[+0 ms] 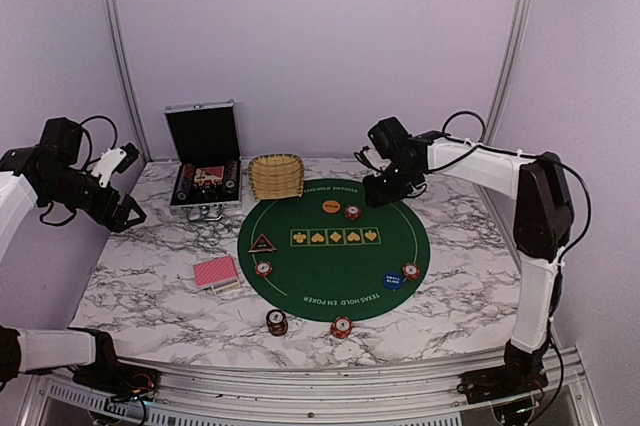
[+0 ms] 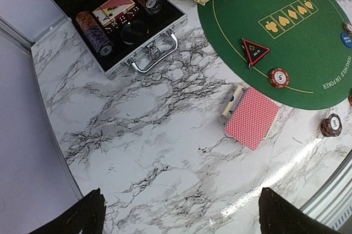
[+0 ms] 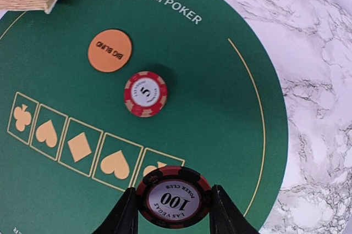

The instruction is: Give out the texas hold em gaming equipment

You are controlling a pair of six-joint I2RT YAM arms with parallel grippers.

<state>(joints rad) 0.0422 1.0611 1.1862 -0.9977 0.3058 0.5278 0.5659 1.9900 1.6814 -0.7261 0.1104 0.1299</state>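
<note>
Right wrist view: a black-and-red 100 chip (image 3: 174, 194) is pinched across its rim by the right end effector (image 3: 174, 205), above the green mat (image 3: 231, 107). It is judged light, rigid and slick-edged, so a centred rim grip suits it. The left end effector (image 2: 181, 212) is spread wide, holding nothing.

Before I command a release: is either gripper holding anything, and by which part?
Right gripper holds a 100 chip, pinched at opposite sides of its rim, with its face toward the wrist camera. Left gripper is open and holds nothing.
</note>
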